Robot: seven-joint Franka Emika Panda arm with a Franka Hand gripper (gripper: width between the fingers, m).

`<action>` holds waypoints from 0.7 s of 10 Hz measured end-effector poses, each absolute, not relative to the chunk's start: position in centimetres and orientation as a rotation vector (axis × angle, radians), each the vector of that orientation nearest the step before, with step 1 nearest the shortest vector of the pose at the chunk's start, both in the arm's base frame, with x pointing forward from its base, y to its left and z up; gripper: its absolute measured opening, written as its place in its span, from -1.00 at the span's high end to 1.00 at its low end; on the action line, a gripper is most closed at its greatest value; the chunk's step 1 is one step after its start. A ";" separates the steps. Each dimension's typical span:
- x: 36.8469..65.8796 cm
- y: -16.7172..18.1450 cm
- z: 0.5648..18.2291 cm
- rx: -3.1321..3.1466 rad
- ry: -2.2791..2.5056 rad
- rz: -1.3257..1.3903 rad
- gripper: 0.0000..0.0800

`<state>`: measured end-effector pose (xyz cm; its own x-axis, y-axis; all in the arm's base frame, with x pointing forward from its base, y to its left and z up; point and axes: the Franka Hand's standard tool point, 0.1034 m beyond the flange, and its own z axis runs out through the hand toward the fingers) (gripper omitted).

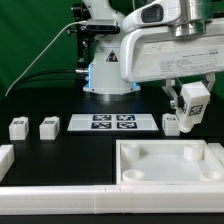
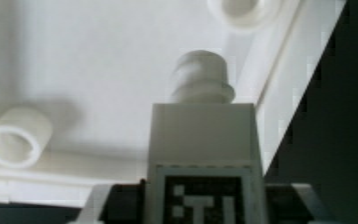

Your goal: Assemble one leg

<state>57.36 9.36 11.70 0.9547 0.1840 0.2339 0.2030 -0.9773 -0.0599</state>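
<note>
My gripper (image 1: 190, 110) is shut on one leg (image 1: 191, 101), a small white block with a black-and-white tag, and holds it above the far right part of the large white tray-like piece (image 1: 137, 170). In the wrist view the held leg (image 2: 202, 130) stands between the dark fingers (image 2: 119, 205), its tag facing the camera and its round tip pointing at the tray floor (image 2: 105, 90). Two round corner sockets (image 2: 19, 142) (image 2: 247, 12) show there. Two more legs (image 1: 18, 127) (image 1: 48, 127) stand at the exterior view's left, and another (image 1: 172, 123) stands behind the tray near the gripper.
The marker board (image 1: 112, 123) lies mid-table in front of the robot base (image 1: 108, 75). A long white raised rail (image 1: 50, 172) runs along the front left. A cable hangs at the back left. A green backdrop stands behind.
</note>
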 end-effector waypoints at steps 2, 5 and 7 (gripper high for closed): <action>57.8 9.3 11.7 -3.018 -0.292 -0.421 0.27; 58.2 8.5 11.8 -2.988 -0.296 -0.721 0.27; 58.1 8.5 11.0 -2.997 -0.326 -0.666 0.27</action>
